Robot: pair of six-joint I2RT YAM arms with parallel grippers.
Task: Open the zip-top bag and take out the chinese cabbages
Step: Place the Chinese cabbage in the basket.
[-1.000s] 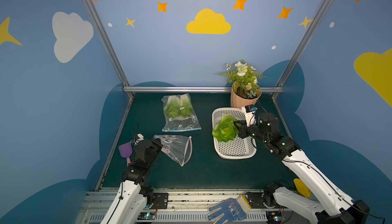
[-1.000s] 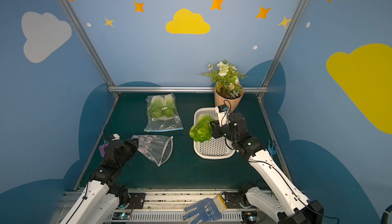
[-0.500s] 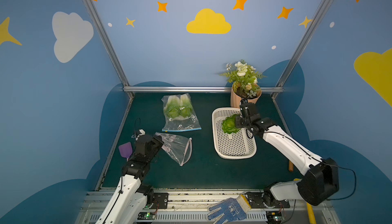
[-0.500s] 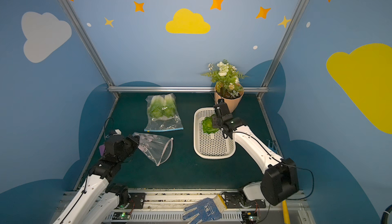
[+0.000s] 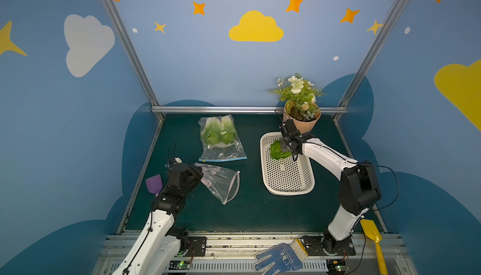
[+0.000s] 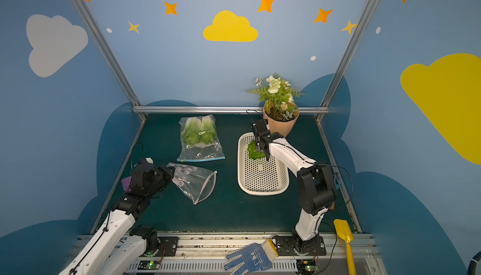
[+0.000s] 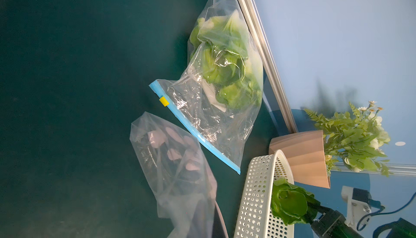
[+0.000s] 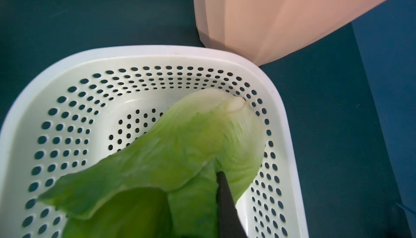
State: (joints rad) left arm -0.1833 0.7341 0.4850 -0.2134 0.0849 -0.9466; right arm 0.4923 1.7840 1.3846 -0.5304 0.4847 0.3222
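My right gripper (image 5: 283,148) is shut on a green chinese cabbage (image 5: 276,152) and holds it low in the far end of the white perforated basket (image 5: 287,192). In the right wrist view the cabbage (image 8: 191,144) fills only part of the basket (image 8: 135,53), with one black finger (image 8: 225,200) pressed into its leaves. A zip-top bag (image 5: 221,146) with a blue strip and yellow slider (image 7: 163,101) lies at the back, with more cabbages (image 5: 218,135) inside. My left gripper (image 5: 197,174) is shut on the corner of a limp, empty clear bag (image 5: 221,184) with pink print, its mouth gaping.
A potted white-flowered plant (image 5: 299,109) stands right behind the basket, close to my right wrist. A purple scoop (image 5: 154,184) lies left of my left arm. A yellow shovel (image 5: 372,232) and a blue glove (image 5: 279,256) sit at the front edge. Aluminium rails border the mat.
My right arm carried the cabbage from above the basket's left rim to its far end and lowered it. The left gripper and the empty bag barely shifted.
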